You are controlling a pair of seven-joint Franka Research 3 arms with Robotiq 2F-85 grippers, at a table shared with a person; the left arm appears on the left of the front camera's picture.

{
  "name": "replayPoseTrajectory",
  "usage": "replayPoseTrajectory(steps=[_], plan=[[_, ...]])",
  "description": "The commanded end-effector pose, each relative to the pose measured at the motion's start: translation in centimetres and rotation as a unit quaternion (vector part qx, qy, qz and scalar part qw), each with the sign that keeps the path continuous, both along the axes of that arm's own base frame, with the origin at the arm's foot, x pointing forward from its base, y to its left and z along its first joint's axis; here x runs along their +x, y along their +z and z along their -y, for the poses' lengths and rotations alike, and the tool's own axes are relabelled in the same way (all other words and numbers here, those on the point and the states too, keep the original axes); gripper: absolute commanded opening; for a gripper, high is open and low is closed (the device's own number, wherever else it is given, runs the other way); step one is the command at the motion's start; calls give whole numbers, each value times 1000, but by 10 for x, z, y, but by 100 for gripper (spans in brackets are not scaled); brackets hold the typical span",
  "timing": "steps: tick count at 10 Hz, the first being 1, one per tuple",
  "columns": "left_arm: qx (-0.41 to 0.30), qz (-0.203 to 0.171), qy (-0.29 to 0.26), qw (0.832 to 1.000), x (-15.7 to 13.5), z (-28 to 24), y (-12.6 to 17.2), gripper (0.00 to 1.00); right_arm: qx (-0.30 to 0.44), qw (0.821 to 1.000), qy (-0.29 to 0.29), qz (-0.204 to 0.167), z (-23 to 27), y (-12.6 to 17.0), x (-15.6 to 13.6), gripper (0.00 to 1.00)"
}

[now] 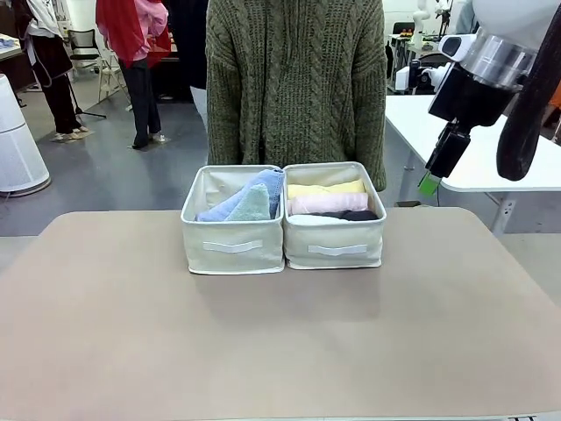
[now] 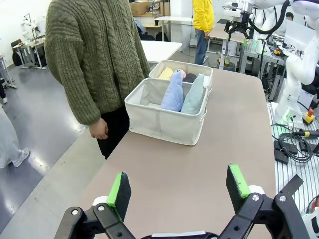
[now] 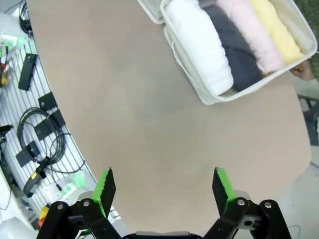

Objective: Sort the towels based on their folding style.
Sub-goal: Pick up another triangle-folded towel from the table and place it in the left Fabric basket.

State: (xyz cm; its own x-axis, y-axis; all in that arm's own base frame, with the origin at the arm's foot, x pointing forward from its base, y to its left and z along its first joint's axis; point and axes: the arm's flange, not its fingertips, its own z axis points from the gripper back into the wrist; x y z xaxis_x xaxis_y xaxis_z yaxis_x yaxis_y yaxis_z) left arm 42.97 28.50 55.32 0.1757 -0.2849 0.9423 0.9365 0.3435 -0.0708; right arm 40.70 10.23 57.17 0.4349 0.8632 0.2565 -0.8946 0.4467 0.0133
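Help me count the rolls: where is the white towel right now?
In the right wrist view the white towel lies rolled in the bin, beside the dark grey towel. In the front view that is the right-hand bin, nearest the robot.

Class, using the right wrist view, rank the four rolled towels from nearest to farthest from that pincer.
1. White towel, bin's near side.
2. Grey towel, next in.
3. Pink towel, beyond it.
4. Yellow towel, far side.
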Motion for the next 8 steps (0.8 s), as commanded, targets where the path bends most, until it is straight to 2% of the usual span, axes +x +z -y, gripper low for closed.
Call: replayPoseTrajectory(steps=[1, 6, 7, 8], plan=[[5, 0, 0, 1000, -2, 1, 1, 100, -2, 1000, -5, -1, 2, -4, -3, 100], [5, 0, 0, 1000, -2, 1, 1, 100, 0, 1000, 0, 0, 0, 0, 0, 100], [5, 0, 0, 1000, -2, 1, 1, 100, 120, 992, 20, -17, 35, 20, 8, 100], [5, 0, 0, 1000, -2, 1, 1, 100, 201, 973, 106, -29, 71, 36, 10, 100]])
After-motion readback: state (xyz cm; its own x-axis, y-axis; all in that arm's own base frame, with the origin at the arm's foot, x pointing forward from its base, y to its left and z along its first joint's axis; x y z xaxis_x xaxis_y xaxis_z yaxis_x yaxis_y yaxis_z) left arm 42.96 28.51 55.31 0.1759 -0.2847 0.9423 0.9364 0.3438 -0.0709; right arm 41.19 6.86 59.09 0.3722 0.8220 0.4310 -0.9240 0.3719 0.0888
